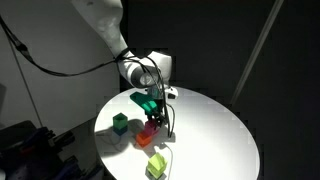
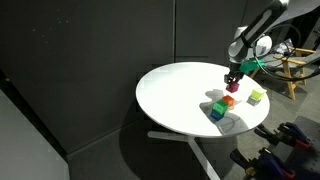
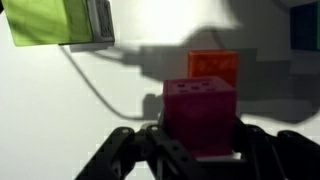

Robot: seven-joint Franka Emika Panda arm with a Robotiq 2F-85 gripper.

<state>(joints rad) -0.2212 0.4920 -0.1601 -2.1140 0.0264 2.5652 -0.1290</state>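
One magenta cube (image 3: 200,112) clamped in the gripper (image 3: 200,140) — orange cube (image 3: 213,65) close by (yellow-green block (image 3: 45,22) farther off), white table (image 3: 60,110) beneath.

We see the round white table (image 2: 175,92) as smooth and matt, like painted board. The magenta cube (image 3: 200,112) and the orange cube (image 3: 213,66) look matt and slightly grainy; plastic or painted wood, we cannot tell. The black gripper (image 3: 200,140) looks like dull, smooth plastic.
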